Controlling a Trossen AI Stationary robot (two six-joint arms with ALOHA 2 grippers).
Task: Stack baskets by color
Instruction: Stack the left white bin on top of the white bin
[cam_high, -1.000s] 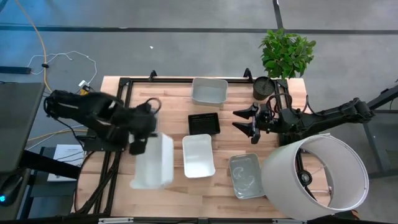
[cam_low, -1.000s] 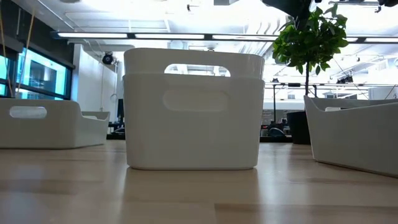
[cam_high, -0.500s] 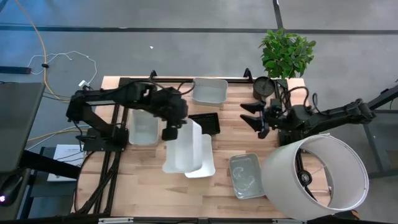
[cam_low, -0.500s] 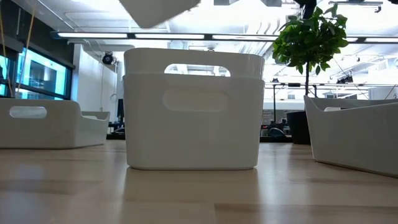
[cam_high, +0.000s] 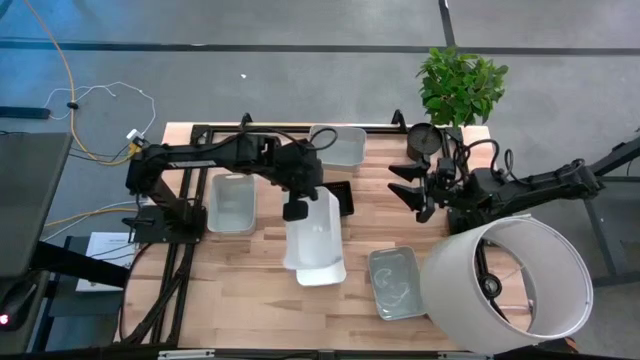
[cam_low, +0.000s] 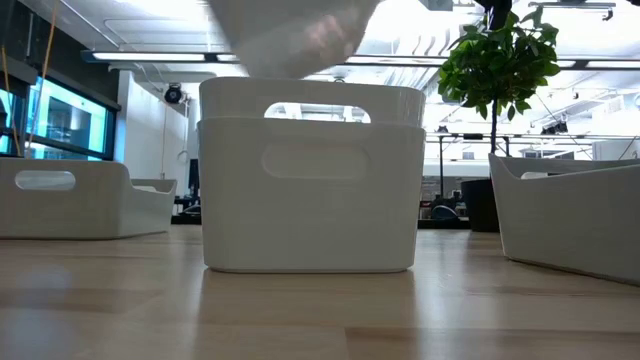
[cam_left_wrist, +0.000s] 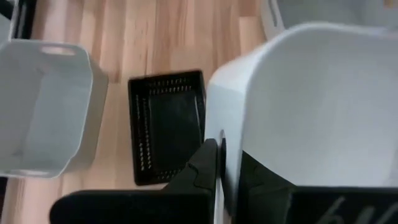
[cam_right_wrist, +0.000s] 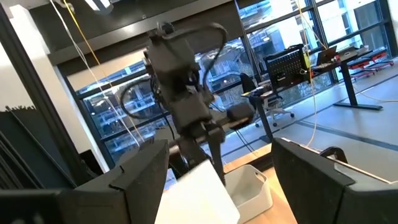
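My left gripper (cam_high: 296, 211) is shut on a white basket (cam_high: 314, 228) that it holds in the air, over a stack of two white baskets (cam_high: 325, 266) at the table's middle. In the low view the held basket (cam_low: 300, 35) hangs just above the stack (cam_low: 310, 190). Another white basket (cam_high: 232, 203) rests on its base at the left, a black basket (cam_high: 340, 198) lies behind the stack, and a light grey basket (cam_high: 395, 282) sits near right. My right gripper (cam_high: 408, 190) waits open above the table's right half, holding nothing. My left gripper pinches the held basket's end wall at its rim (cam_left_wrist: 225, 149), one finger (cam_left_wrist: 206, 167) outside and the other (cam_left_wrist: 258, 180) inside. The fingers slant down from the table's left and far side. The basket hangs tilted below them, clear of the stack.
A pale basket (cam_high: 338, 146) stands at the far edge, with a round black pot (cam_high: 424, 140) and a plant (cam_high: 460, 85) at the far right. A big white lampshade (cam_high: 510, 285) covers the near right corner. Bare wood shows at the near left.
My left gripper has carried the white basket from the table's near left toward the right and a little down, so that it now hangs over the middle stack. The white basket at the left, covered by the arm before, now shows.
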